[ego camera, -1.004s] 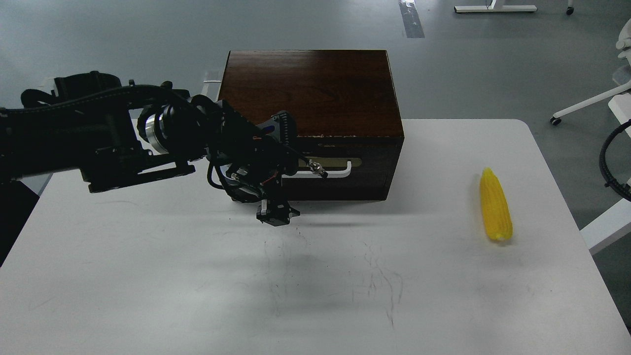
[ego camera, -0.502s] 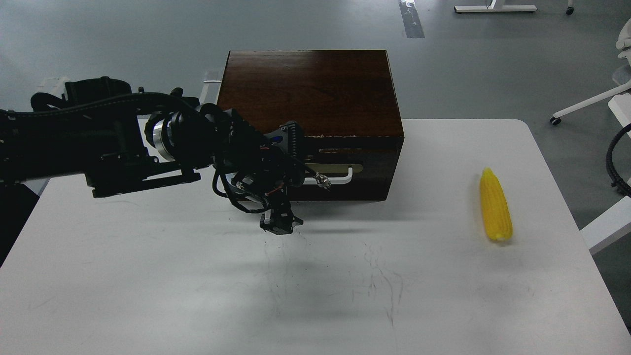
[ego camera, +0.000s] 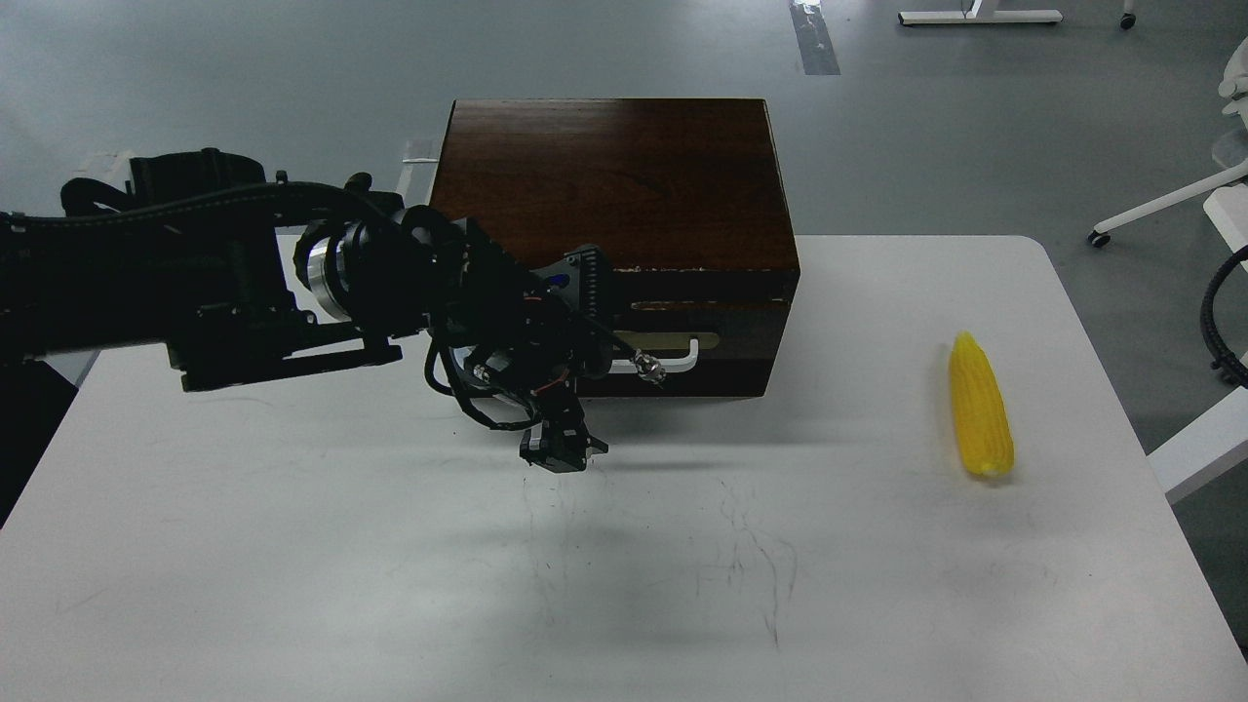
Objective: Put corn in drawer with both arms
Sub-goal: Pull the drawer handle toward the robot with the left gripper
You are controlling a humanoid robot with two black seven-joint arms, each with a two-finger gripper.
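A: Corn (ego camera: pixel 982 407), bright yellow, lies on the white desk (ego camera: pixel 292 546) at the right of the frame, pointed end toward the top, well apart from everything else.

B: And the drawer (ego camera: pixel 697 331)?

A: At upper centre stands a dark brown wooden box (ego camera: pixel 614 180). Its drawer front faces the camera and is slightly open, with a white bar handle (ego camera: pixel 673 356) on a brass plate.

B: Where are the arms?

A: One black arm (ego camera: pixel 175 283) enters from the left edge. Its claw (ego camera: pixel 564 450) hangs well above the desk, at the left part of the handle, in front of the box's lower left corner. It is dark and seen end-on, so I cannot tell whether its fingers are spread or pressed together. It holds nothing that I can see. The right claw is out of view; only a black cable shows at the right edge.

B: What does the step call for?

A: Likely opening the drawer. The claw should keep pulling straight toward the camera. An off-centre or slanted pull could drag the whole box across the desk. The other arm can then fetch the corn.
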